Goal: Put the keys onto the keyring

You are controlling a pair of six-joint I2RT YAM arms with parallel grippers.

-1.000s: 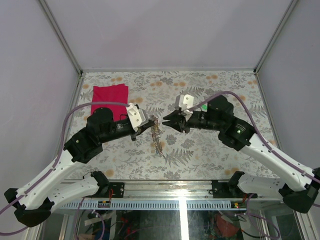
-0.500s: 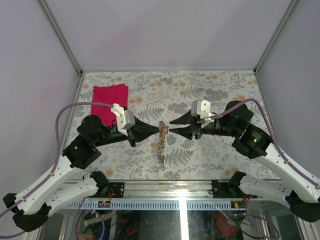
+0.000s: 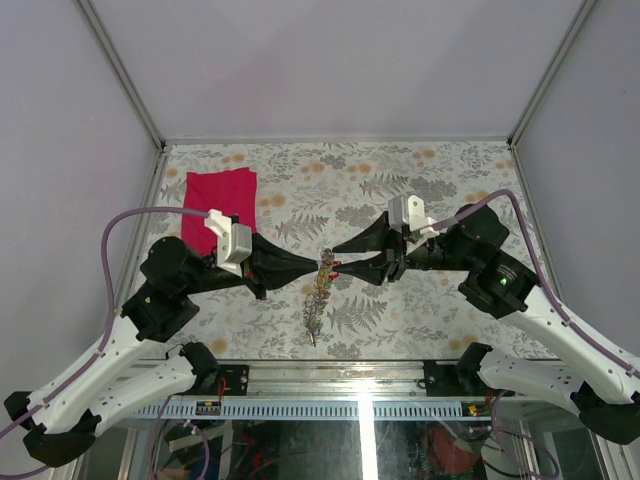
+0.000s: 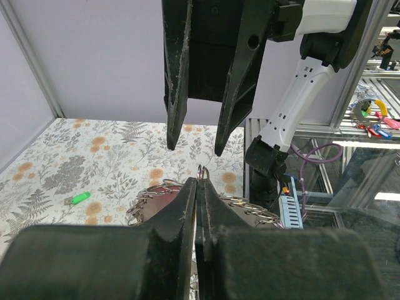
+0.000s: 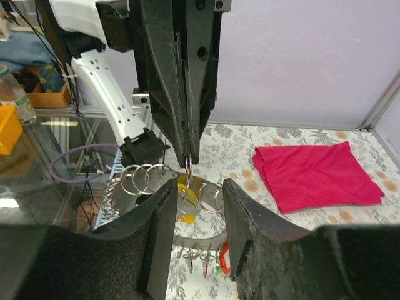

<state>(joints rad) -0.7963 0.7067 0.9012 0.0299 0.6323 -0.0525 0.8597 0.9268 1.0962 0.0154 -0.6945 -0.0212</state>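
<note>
My left gripper (image 3: 316,268) is shut on a small split ring (image 4: 202,172) at the top of the keyring (image 3: 317,296), which hangs edge-on below it above the table's middle. In the right wrist view the keyring (image 5: 187,239) is a flat grey band fringed with small rings; a yellow key (image 5: 186,201) hangs at its centre and several keys (image 5: 209,257) dangle from its lower rim. My right gripper (image 3: 334,258) faces the left one tip to tip, open, its fingers (image 5: 164,219) on either side of the held ring without touching it. A loose green key (image 4: 79,198) lies on the table.
A red cloth (image 3: 219,197) lies flat at the back left of the flowered table (image 3: 430,180). The frame's metal uprights (image 3: 125,75) and pale walls close in both sides. The table's near edge (image 3: 330,365) runs just in front of the arm bases.
The left arm has risen and levelled out, carrying the keyring upward. The right gripper has swung round to face it and opened wider.
</note>
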